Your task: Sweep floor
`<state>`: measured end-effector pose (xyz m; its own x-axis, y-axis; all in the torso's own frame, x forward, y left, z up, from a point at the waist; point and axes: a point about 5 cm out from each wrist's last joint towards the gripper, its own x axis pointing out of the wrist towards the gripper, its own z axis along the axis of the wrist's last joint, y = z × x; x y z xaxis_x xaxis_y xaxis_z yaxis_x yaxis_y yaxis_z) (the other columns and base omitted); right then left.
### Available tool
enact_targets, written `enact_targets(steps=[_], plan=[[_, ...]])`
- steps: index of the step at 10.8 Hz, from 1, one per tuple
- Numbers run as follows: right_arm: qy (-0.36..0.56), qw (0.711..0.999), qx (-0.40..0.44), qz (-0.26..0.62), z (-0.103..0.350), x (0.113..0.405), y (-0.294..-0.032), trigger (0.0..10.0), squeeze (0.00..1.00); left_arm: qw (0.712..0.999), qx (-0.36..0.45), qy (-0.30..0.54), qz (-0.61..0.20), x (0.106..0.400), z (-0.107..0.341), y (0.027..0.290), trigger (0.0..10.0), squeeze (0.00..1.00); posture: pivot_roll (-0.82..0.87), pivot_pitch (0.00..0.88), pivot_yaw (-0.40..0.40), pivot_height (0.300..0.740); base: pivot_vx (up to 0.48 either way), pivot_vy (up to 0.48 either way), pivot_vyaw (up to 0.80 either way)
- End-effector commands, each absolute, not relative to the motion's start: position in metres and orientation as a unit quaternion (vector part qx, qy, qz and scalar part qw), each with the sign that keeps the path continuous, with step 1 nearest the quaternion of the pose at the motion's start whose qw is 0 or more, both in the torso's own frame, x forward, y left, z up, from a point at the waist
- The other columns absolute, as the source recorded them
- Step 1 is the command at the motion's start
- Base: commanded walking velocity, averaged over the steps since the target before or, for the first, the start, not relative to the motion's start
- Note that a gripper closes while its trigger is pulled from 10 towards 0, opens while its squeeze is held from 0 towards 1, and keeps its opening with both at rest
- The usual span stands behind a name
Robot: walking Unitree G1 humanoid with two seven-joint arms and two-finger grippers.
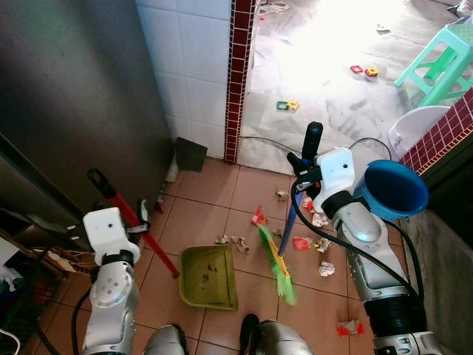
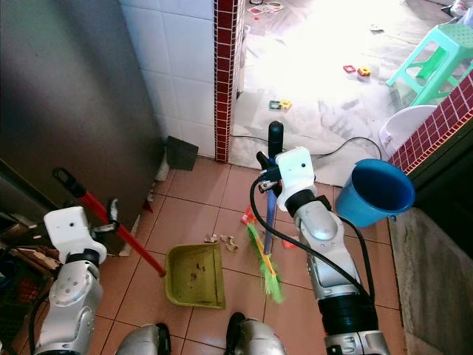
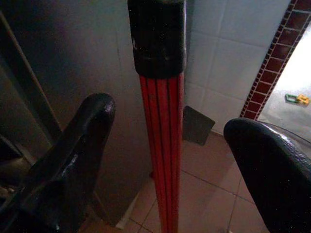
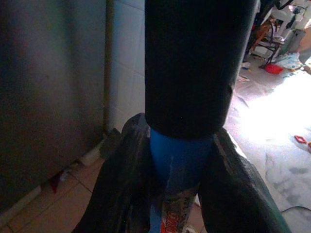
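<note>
My right gripper (image 1: 299, 171) is shut on the broom's blue handle (image 4: 177, 155), just below its black grip (image 1: 312, 140). The broom leans, and its green bristles (image 1: 278, 268) rest on the terracotta tiles. A green dustpan (image 1: 208, 277) lies flat to the left of the bristles. Its long red handle (image 1: 133, 218) rises to my left gripper (image 1: 144, 214). That gripper's fingers (image 3: 82, 145) stand apart on either side of the handle (image 3: 163, 145), with a gap on each side. Paper and wrapper scraps (image 1: 327, 268) lie scattered around the bristles, and one scrap (image 1: 349, 328) lies near my right leg.
A steel cabinet (image 1: 74, 96) and a white tiled wall with a red-tiled edge (image 1: 240, 74) close off the left. A blue bucket (image 1: 395, 188) stands close beside my right arm. Beyond the doorway are a cable (image 1: 266, 140), small toys (image 1: 288, 105), a white basin (image 1: 414, 126) and a green stool (image 1: 440, 63).
</note>
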<state>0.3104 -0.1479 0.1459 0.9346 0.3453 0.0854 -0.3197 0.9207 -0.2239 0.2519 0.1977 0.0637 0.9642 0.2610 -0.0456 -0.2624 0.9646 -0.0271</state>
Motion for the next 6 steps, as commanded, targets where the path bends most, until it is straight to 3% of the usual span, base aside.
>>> enact_targets(steps=[1, 6], plan=[[-0.074, 0.976, -0.124, 0.164, 0.154, 0.31, -0.153, 10.0, 0.0, 0.99, -0.016, 0.021, 0.138, 0.252, 0.062, 0.202, 10.0, 0.0, -0.12, 0.179, -0.079, 0.74, 0.0, 0.0, 0.0], [-0.068, 0.976, -0.126, 0.165, 0.151, 0.305, -0.155, 10.0, 0.0, 0.992, -0.018, 0.008, 0.125, 0.262, 0.064, 0.209, 10.0, 0.0, -0.12, 0.185, -0.074, 0.74, 0.0, 0.0, 0.0]])
